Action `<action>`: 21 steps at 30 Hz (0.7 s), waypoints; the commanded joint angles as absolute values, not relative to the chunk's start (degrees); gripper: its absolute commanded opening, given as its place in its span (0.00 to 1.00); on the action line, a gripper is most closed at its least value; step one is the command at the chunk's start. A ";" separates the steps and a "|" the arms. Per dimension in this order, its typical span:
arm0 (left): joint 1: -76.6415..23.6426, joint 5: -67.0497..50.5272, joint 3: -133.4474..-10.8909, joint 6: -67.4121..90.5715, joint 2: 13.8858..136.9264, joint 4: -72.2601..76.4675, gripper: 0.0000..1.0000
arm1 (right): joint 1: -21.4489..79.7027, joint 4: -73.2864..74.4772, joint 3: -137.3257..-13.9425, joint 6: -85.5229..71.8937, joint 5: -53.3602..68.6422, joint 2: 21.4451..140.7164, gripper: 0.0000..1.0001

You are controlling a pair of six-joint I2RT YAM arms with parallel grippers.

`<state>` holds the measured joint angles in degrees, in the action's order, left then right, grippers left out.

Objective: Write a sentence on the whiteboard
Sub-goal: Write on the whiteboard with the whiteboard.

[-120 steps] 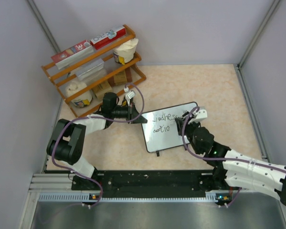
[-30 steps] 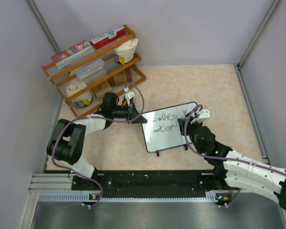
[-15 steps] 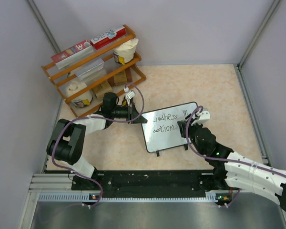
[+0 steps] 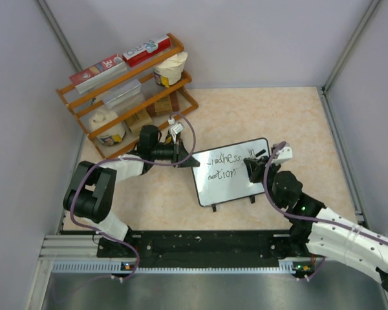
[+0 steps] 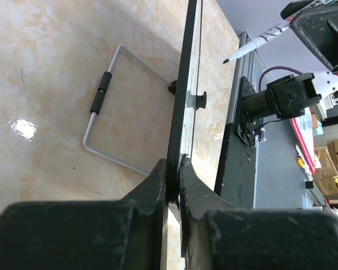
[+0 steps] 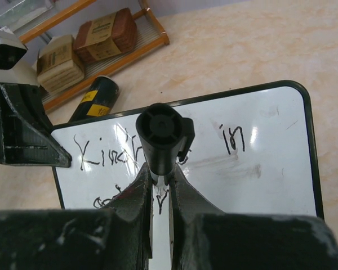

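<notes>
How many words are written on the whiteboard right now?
3. On the whiteboard, a long word starts the top line, "in" follows toward the right edge, and a third sits on the line below. The right gripper and its marker may hide more.

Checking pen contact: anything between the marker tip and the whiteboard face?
Nothing. Left wrist view, edge-on, shows a bare gap: the marker tip sits off the whiteboard.

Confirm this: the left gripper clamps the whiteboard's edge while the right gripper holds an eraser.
Not an eraser. The right gripper holds a marker, as the right wrist view shows; the left gripper does clamp the whiteboard by its edge.
</notes>
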<state>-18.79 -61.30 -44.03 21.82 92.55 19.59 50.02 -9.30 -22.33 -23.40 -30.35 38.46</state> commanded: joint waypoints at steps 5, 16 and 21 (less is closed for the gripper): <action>-19.42 -55.46 -42.36 13.97 94.22 15.91 0.00 | 44.12 -9.05 -23.12 -23.38 -26.89 35.17 0.00; -19.42 -55.46 -42.45 13.97 94.31 15.82 0.00 | 43.95 -11.25 -22.59 -21.27 -28.21 40.43 0.00; -19.42 -55.55 -42.45 13.97 94.22 15.82 0.00 | 43.95 -12.92 -21.97 -21.36 -29.00 42.54 0.00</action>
<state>-18.79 -61.32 -44.03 21.74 92.55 19.62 44.45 -9.06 -22.17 -22.04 -28.58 41.45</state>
